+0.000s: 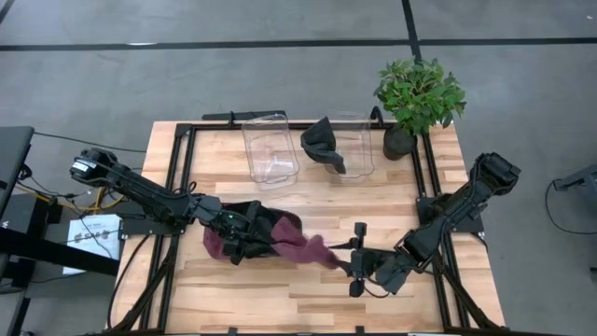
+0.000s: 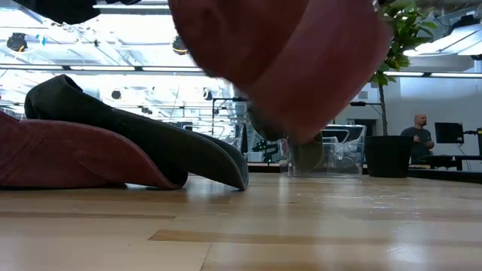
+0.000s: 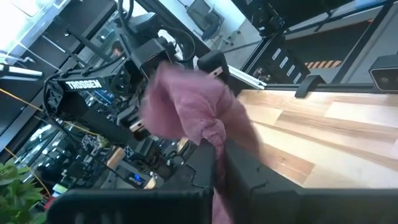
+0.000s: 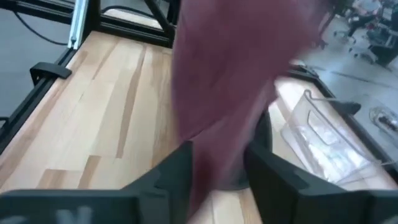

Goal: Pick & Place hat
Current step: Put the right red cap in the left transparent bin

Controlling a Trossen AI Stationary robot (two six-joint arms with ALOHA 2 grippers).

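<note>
**Maroon hat stretched between both grippers above the table**

Pale wooden planks make up the table [image 1: 308, 289], framed by black rails and standing on a grey floor. At the far left, the left arm reaches in across the boards, and the left gripper [image 1: 254, 235] sits over a dark and maroon heap of fabric lying on the wood. In the left wrist view its fingers [image 3: 249, 171] are closed on a fold of the maroon hat [image 1: 303, 245], which bunches up just past them. From the low view, another maroon hat [image 2: 68, 154] and a dark hat [image 2: 151, 139] lie on the table surface, touching one another.

Toward the middle, the maroon hat spreads rightward from the left gripper to the right gripper [image 1: 359, 261], lifted off the boards; the low view shows it hanging in front of the camera. Behind, near the far edge, stand two clear plastic bins [image 1: 272, 149], and a dark hat [image 1: 325, 145] rests on the rim of the right one.

Further right, the right gripper is opening its fingers [image 4: 171, 171] on the hat's other edge, the cloth still between them. A potted plant [image 1: 418, 98] stands at the far right corner. A person [image 2: 418, 135] shows in the room beyond.
</note>
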